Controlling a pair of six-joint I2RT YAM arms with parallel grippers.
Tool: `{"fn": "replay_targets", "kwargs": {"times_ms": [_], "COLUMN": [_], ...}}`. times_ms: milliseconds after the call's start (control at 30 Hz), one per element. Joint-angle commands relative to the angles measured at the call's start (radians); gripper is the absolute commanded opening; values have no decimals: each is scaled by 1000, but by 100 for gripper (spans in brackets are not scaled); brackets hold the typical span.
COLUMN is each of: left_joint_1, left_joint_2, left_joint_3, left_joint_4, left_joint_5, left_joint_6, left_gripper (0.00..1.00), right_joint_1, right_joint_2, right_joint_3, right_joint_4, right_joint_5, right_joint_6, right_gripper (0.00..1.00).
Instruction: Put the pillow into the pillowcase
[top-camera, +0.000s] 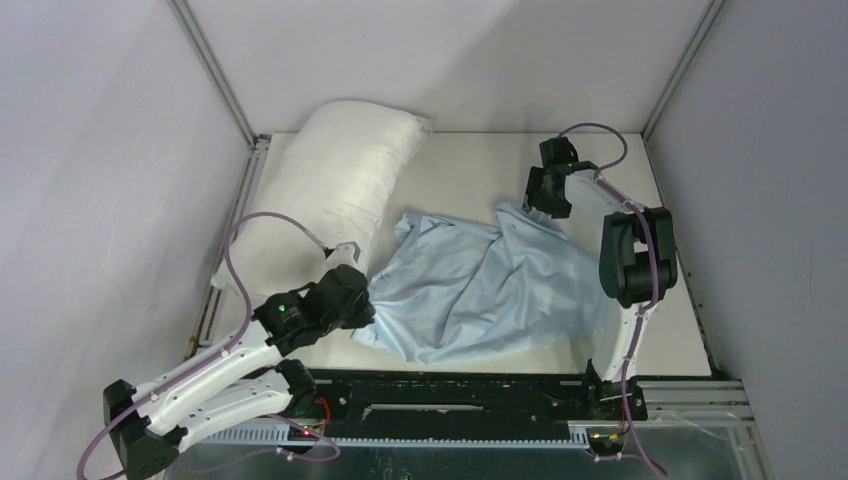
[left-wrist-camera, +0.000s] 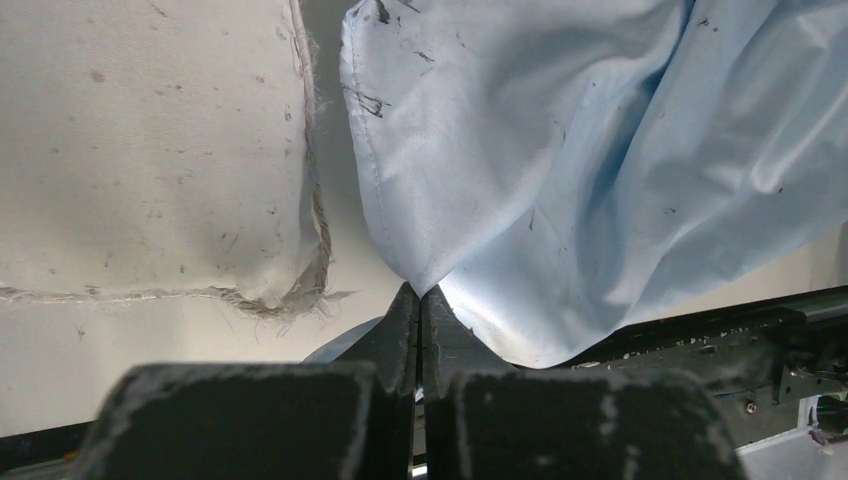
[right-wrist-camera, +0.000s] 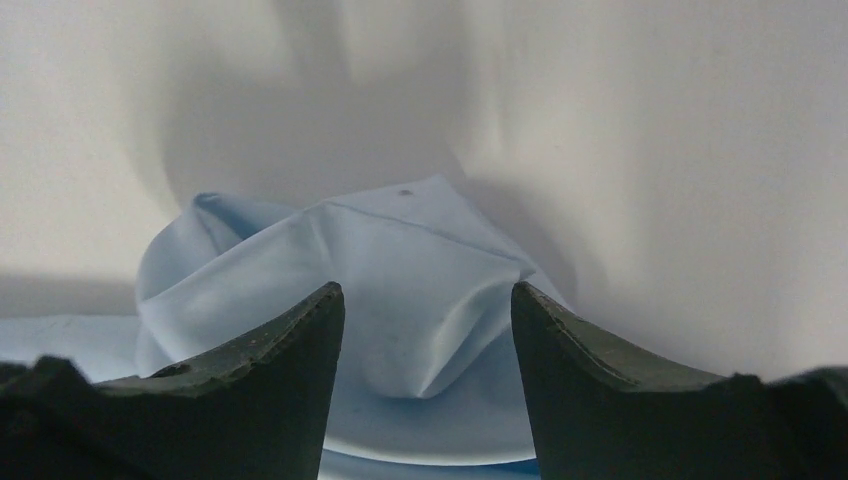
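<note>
Pillowcase (left-wrist-camera: 560, 150): left jaws clamped, right jaws seemingly apart.

Pillow (top-camera: 340, 185) far left on table (top-camera: 470, 165) — pillowcase (top-camera: 480, 290) just right, spread across centre.

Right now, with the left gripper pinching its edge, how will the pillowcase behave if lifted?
Probably floppy: the pillowcase lies in deep folds and bunches at the left gripper. Likely light, being thin cloth. It may slip: only its edge sits between the shut jaws.
</note>
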Motion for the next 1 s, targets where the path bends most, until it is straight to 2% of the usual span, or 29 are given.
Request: {"fn": "replay_targets", "kwargs": {"times_ms": [0,133,233,400,467,567,600,800,967], "left_joint_1": [1,3,2,6,8,10,12,15,15], "left_joint_2": [9,15,15,19,18,20,19,9,14], "left_joint_3": [61,61,59,59,62,69,69,58,36], "left_joint_4": [-8,-9,-6,-7,-11,-27,-34,-69,-34], "left_joint_5": [-33,-28,-29,-28,-30,-35,-37,-36,-9], "left_joint_6": [18,18,19,21,21,25,27,27,9], "left_gripper": [0,0,0,0,0,0,0,0,0], "right_joint_1": [-1,-1,-11,-31,-38,-48,-58,-133,-166], "right_joint_2": [2,-13,-35,32,41,61,65,79,181], "right_joint_3": [57,41,-11,40,49,170,226,598,789], "right_joint_4": [-28,-47,38,46,74,3,-32,-127,-144], "right_joint_5": [124,155,69,-48,-77,-35,-20,25,-49], "right_joint_6": [49,74,74,99,109,102,94,33,1], "right_gripper": [65,65,66,63,48,2,0,0,2]}}
